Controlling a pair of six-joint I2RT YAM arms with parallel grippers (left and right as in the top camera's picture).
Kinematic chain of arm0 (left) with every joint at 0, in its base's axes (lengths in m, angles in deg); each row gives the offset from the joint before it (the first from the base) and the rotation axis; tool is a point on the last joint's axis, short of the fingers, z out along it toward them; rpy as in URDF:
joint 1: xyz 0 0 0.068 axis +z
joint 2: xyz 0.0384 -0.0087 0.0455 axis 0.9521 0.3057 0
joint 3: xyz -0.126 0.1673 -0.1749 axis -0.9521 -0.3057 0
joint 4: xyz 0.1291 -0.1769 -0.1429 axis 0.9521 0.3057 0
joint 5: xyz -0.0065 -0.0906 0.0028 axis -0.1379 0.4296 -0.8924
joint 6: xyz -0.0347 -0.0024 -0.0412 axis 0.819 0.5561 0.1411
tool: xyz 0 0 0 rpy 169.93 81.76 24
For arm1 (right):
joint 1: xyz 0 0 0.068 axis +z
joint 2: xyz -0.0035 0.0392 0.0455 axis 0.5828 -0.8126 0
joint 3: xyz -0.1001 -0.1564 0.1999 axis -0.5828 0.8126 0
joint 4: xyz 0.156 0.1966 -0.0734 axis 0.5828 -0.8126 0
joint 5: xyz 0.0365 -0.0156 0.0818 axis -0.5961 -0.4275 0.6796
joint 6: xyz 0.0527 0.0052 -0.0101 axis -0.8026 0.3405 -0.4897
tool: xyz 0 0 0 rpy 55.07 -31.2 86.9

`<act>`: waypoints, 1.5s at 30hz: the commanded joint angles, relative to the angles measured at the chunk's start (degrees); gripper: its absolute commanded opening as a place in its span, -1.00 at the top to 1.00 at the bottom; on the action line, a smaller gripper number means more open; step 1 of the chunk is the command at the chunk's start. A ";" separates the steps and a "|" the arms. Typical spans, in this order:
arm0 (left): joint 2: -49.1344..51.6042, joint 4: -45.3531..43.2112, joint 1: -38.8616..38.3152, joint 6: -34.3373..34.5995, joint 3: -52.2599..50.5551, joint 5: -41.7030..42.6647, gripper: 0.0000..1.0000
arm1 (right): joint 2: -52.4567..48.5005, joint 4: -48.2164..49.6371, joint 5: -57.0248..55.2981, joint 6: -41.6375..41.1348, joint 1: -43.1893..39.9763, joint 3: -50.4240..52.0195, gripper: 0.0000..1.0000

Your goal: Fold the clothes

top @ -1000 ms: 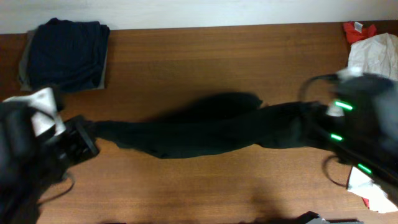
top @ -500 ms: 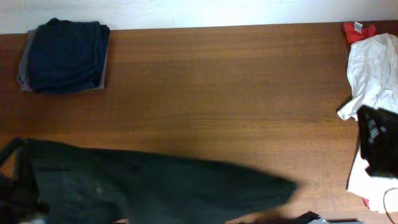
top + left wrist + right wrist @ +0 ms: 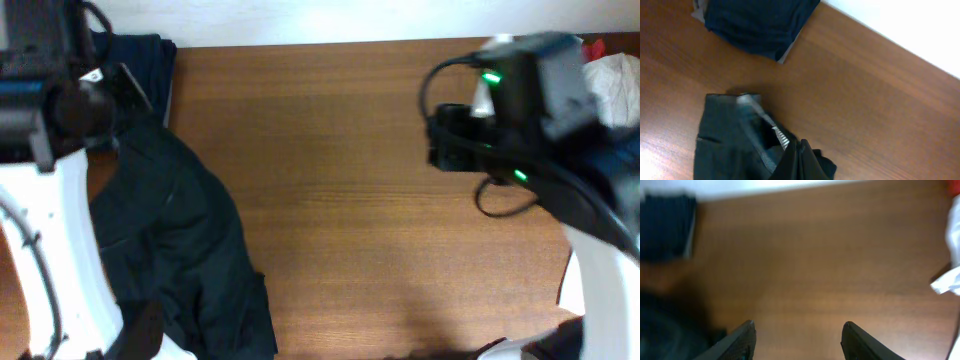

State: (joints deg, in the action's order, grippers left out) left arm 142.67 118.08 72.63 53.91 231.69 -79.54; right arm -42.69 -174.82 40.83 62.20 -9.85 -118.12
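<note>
Your left gripper (image 3: 112,96) was clamped shut on the black garment (image 3: 175,250), which trailed from it across the left part of the table (image 3: 330,200). Your right gripper (image 3: 797,332) stood with jaws apart, holding nothing. The folded navy piece (image 3: 757,22) lay at the far-left corner.

Table (image 3: 350,150): reddish-brown wood, grain running left to right | back: plain white wall (image 3: 300,18) along far table edge | light: even, pale sheen on wood in left wrist view
</note>
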 commanded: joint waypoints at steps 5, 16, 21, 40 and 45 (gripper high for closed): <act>2.43 0.07 2.93 -0.55 0.59 -6.64 0.99 | -5.99 9.18 22.60 11.63 -0.26 18.08 -0.17; 1.01 0.07 10.03 -1.03 0.59 -6.40 0.99 | -5.99 38.66 28.79 12.52 12.09 53.16 -0.14; 1.01 0.07 10.03 -1.40 0.59 -6.40 0.99 | -5.99 56.33 28.76 8.33 21.07 65.37 -0.19; 0.98 0.07 10.03 -3.80 0.59 -3.61 0.99 | -16.48 72.41 18.60 2.25 33.46 68.74 -0.27; 0.98 0.07 10.03 -3.80 0.59 -3.61 0.99 | -18.14 74.97 18.53 2.23 35.58 68.74 -0.27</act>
State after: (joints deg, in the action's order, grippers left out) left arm 145.40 118.14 82.46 51.07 231.71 -83.15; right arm -59.02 -101.12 60.15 64.97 23.88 -49.47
